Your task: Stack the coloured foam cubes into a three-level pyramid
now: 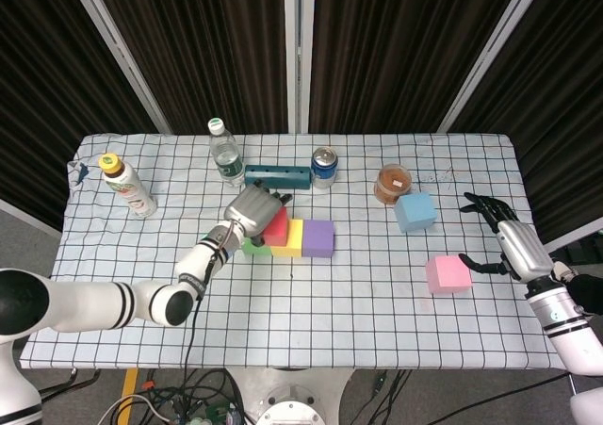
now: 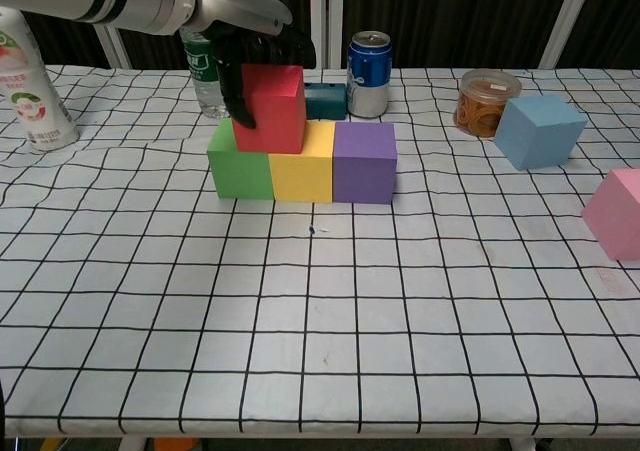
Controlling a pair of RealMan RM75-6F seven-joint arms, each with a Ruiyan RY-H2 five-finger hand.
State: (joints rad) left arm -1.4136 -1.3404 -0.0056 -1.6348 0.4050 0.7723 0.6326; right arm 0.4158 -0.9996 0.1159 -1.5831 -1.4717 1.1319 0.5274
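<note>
On the checked tablecloth (image 2: 320, 301), three foam cubes stand side by side in a touching row: the green cube (image 2: 238, 167), the yellow cube (image 2: 303, 168) and the purple cube (image 2: 364, 161). My left hand (image 1: 251, 211) grips the red cube (image 2: 272, 106), which sits on top of that row, straddling the seam between green and yellow. In the chest view my fingers (image 2: 233, 96) wrap down the cube's left face while the rest of the hand arches over its top and back.

Far off at the other side, my right hand (image 1: 510, 241) hovers above the cloth with its fingers spread apart and nothing in it. The pink cube (image 1: 447, 273) lies just beside that hand, and the blue cube (image 1: 415, 211) rests a little further back, near a round jar (image 1: 392, 182) with a brownish content.

Behind the row stand a blue drinks can (image 2: 368, 60), a dark teal block (image 2: 324, 100) and a clear water bottle (image 1: 224, 153). A bottle with a yellow cap (image 1: 126, 186) stands well apart near the left edge.
</note>
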